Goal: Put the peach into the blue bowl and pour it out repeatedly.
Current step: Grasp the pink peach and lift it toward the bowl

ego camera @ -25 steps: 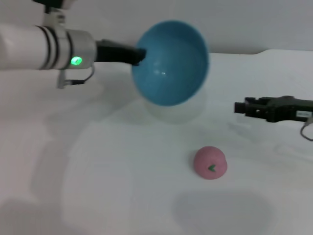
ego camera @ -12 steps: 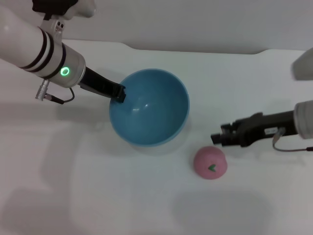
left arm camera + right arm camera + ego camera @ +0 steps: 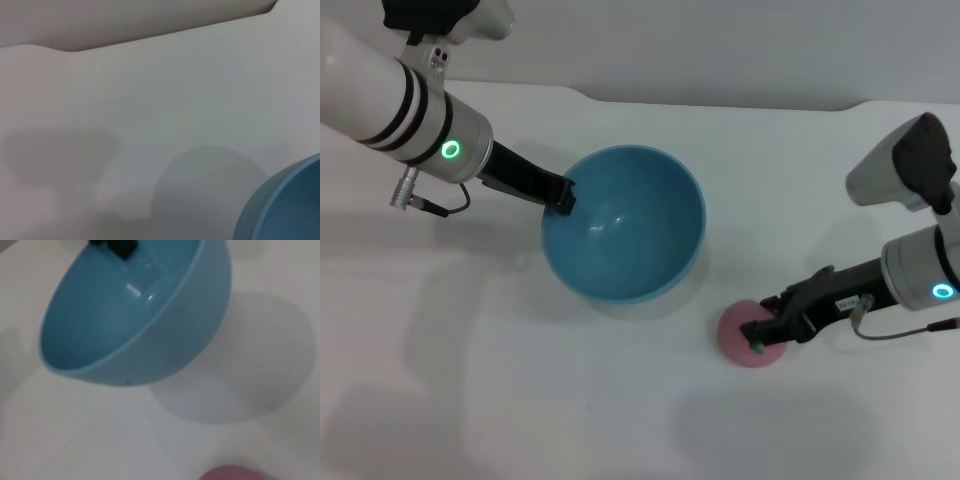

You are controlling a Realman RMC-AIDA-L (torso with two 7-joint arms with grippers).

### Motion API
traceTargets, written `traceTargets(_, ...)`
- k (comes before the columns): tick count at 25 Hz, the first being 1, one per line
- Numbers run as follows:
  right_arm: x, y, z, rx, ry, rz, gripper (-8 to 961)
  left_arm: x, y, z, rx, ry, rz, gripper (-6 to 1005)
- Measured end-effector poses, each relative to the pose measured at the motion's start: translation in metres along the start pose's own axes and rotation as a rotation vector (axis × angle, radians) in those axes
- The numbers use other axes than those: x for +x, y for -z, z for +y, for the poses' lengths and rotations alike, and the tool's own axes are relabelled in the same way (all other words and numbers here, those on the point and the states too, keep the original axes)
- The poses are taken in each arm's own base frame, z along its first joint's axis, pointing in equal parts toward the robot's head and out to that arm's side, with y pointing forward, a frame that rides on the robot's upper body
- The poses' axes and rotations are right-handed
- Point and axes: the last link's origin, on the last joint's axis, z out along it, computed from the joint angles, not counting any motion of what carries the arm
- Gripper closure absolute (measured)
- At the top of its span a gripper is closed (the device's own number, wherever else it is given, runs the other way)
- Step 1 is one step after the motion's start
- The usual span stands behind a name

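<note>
The blue bowl (image 3: 625, 225) is held opening-up just above the white table (image 3: 520, 390), left of centre. My left gripper (image 3: 560, 193) is shut on its far-left rim. In the right wrist view the bowl (image 3: 135, 315) hangs tilted over its shadow, with the left gripper (image 3: 122, 247) on the rim. A slice of the bowl (image 3: 287, 205) shows in the left wrist view. The pink peach (image 3: 742, 335) lies on the table to the bowl's right. My right gripper (image 3: 763, 330) is down on the peach's right side, covering part of it. The peach (image 3: 232, 473) just peeks into the right wrist view.
A white table stretches all around, with its back edge (image 3: 720, 105) against a pale wall. The right arm's grey-white body (image 3: 910, 170) hangs above the right side.
The bowl came down from a raised, sideways tilt and now sits low with its opening up. My right gripper travelled left and down from the right edge onto the peach.
</note>
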Motion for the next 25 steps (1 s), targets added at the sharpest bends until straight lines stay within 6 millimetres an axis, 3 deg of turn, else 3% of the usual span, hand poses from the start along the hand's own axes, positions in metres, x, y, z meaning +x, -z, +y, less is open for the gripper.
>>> traceTargets(12, 0.01, -0.014, 0.003, -0.012, -0.027, 0.071, 442, 0.002, -0.001, 0.001, -0.001, -0.005, 0.005, 999)
traceTargets(14, 0.011, -0.012, 0.002, -0.009, -0.037, 0.06, 552, 0.001, -0.001, 0.002, -0.001, -0.006, 0.004, 999)
traceTargets(20, 0.012, 0.001, -0.003, -0.022, -0.108, -0.036, 744, -0.001, -0.002, 0.003, -0.001, -0.012, -0.005, 1000)
traceTargets(25, 0.021, 0.029, -0.013, -0.009, -0.186, -0.155, 791, -0.002, -0.007, 0.008, 0.001, -0.04, -0.022, 999)
